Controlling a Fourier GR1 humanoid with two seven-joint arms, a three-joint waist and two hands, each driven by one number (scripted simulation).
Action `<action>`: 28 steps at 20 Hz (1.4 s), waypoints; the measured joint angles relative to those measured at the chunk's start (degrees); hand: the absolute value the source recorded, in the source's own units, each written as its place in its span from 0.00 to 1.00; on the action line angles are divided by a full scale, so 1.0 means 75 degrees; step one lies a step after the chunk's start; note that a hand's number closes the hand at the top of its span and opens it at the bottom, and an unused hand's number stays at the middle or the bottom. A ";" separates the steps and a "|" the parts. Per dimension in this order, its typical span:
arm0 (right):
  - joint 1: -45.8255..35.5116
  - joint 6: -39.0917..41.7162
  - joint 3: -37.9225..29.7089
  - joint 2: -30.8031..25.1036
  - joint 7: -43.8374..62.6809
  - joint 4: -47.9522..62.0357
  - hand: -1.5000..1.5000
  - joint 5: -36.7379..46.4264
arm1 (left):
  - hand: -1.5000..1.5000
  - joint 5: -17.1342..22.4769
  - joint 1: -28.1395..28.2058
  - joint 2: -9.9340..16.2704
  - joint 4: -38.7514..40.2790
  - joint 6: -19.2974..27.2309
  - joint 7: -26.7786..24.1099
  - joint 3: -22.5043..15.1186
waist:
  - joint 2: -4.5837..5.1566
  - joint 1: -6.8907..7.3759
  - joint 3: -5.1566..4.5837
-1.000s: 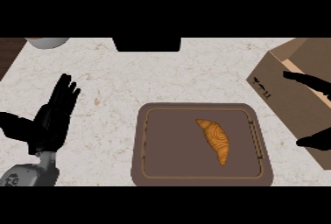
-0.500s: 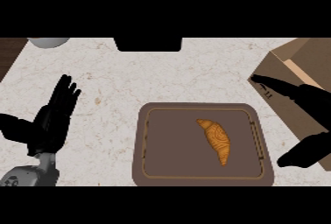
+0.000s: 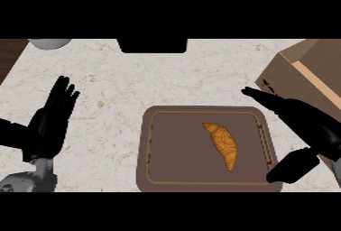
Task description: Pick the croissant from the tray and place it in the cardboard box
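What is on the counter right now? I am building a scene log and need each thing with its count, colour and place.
croissant: one, golden brown, on the tray, right of its middle
tray: one, dark brown, lower middle of the counter
cardboard box: one, tan, upper right, open
counter: one, pale speckled stone
grey object: one, top left edge, mostly cut off
dark object: one, top middle edge
left hand: one, black, open, resting at left
right hand: one, black, open, over the tray's right edge

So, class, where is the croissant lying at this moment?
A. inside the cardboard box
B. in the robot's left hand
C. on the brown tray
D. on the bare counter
C: the croissant lies on the tray, untouched, with the right hand open beside the tray.
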 measured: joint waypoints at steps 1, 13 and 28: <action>0.0096 0.0008 0.0030 0.0145 0.0156 -0.0126 0.00 0.0085 | 0.50 -0.0025 0.0047 0.0016 -0.0106 -0.0017 0.0047 0.0048 | -0.0001 -0.0001 0.0001; 0.0322 0.0370 -0.0031 0.1707 -0.0005 0.0477 0.00 0.1695 | 0.50 -0.0472 -0.0072 -0.0490 -0.0037 -0.0243 0.0243 0.0226 | 0.0006 0.0005 0.0003; 0.0568 0.0521 -0.0168 0.2911 -0.0960 0.1509 0.00 0.3469 | 0.50 -0.0734 0.0007 -0.0796 -0.0085 -0.0708 0.0323 0.0697 | 0.0007 0.0003 0.0003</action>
